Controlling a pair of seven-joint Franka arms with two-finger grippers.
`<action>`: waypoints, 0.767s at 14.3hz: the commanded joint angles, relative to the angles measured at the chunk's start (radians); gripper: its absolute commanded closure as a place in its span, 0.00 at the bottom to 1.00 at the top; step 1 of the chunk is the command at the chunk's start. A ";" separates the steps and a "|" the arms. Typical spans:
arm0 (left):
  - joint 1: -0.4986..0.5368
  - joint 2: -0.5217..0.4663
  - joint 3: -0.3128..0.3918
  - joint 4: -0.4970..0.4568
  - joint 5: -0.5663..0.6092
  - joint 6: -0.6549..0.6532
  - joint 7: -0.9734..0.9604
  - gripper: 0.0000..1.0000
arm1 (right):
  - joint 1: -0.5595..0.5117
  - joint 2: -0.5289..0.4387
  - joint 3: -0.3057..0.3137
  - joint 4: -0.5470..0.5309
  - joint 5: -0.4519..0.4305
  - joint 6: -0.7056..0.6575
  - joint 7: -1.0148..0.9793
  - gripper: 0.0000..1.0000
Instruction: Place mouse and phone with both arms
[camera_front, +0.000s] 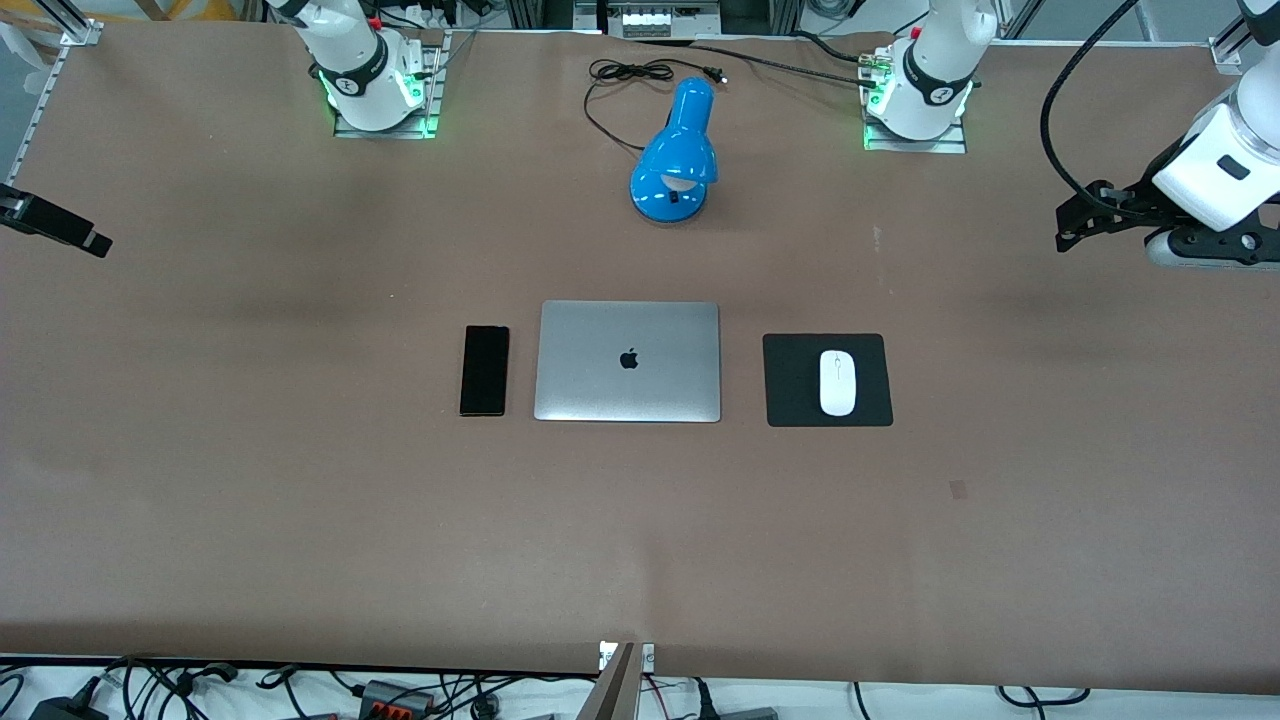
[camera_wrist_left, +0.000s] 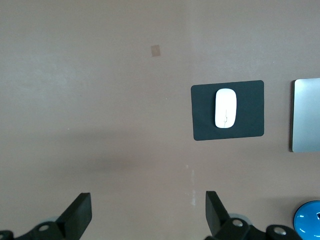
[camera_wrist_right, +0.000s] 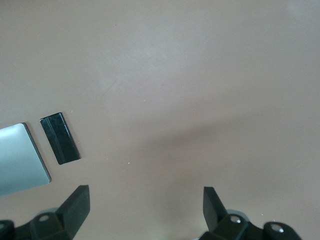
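The white oval mouse (camera_front: 837, 382) (camera_wrist_left: 225, 108) lies on a black square pad (camera_front: 790, 385) (camera_wrist_left: 250, 110), beside the laptop toward the left arm's end. The slim black phone (camera_front: 485, 370) (camera_wrist_right: 60, 138) lies flat beside the laptop toward the right arm's end. My left gripper (camera_front: 1075, 225) (camera_wrist_left: 147, 200) hangs open over bare table at the left arm's end, well apart from the mouse, with nothing between its fingers. My right gripper (camera_front: 70, 232) (camera_wrist_right: 145, 192) hangs open and empty over bare table at the right arm's end, apart from the phone.
A shut silver laptop (camera_front: 627, 361) (camera_wrist_left: 306, 120) (camera_wrist_right: 20, 160) lies between phone and pad. A blue desk lamp (camera_front: 675, 150) (camera_wrist_left: 307, 217) with a black cord stands farther from the front camera than the laptop, between the two arm bases.
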 joint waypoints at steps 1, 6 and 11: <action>0.002 0.002 -0.008 0.023 0.010 -0.019 -0.011 0.00 | 0.070 -0.023 -0.065 -0.024 -0.011 0.020 0.001 0.00; 0.000 0.002 -0.008 0.024 0.008 -0.030 -0.011 0.00 | 0.076 -0.003 -0.091 -0.014 -0.013 0.031 -0.008 0.00; 0.002 0.002 -0.007 0.024 0.008 -0.032 -0.009 0.00 | 0.092 0.026 -0.079 0.019 -0.046 0.037 -0.045 0.00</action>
